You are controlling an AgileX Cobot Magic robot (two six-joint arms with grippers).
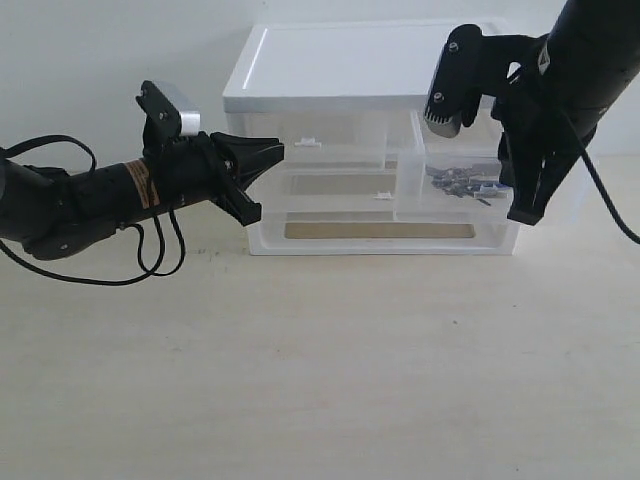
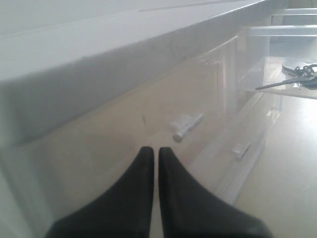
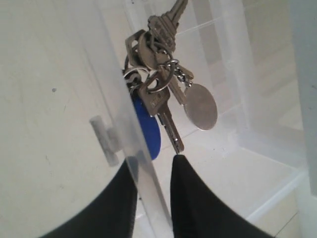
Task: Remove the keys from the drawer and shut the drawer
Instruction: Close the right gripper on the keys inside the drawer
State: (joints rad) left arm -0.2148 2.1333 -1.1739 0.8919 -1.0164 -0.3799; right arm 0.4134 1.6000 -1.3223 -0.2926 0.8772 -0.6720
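One drawer unit [image 1: 340, 60] and one bunch of keys [image 3: 156, 84] are present. Two claws appear: the left claw [image 2: 152, 149] and the right claw [image 3: 153, 161].

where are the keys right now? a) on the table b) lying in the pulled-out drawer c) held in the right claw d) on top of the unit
b: the keys lie on the floor of the drawer, just ahead of the right claw, which holds none.

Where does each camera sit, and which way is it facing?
Exterior: out front, facing the drawer unit head-on; left arm and right arm show.
Left wrist: behind the left gripper, looking along the unit's front.
Right wrist: behind the right gripper, jaws astride the front wall of the drawer, looking down at the keys.
Shared: all three show the keys.
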